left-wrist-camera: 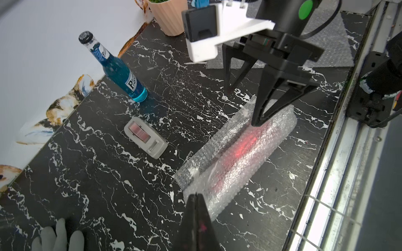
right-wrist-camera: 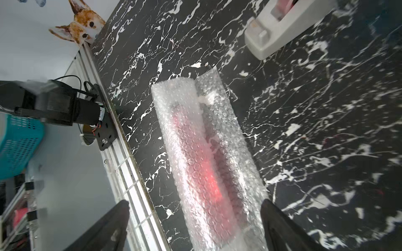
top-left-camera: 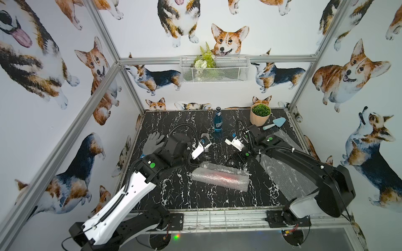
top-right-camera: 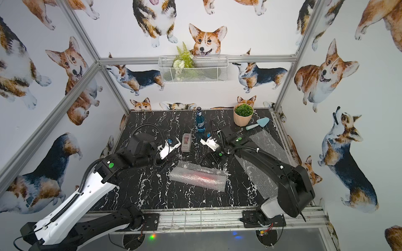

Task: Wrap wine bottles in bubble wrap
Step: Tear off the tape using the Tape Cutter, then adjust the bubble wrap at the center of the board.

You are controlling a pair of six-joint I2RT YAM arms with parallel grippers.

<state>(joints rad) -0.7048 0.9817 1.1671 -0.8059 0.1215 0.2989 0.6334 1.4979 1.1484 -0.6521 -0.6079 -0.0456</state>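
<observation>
Red-pink bottle [top-left-camera: 225, 177] lies rolled in bubble wrap [top-left-camera: 206, 173] mid-bench [top-left-camera: 174, 195]. Blue bottle [top-left-camera: 218, 120] stands upright at the rear. Left fingers [left-wrist-camera: 192, 208] closed, empty, beside one roll end. Right fingers [right-wrist-camera: 280, 228] spread wide, straddling the other end.

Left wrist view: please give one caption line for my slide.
Red bottle rolled in bubble wrap, right gripper open over one end; blue bottle unwrapped near the tape dispenser.
</observation>
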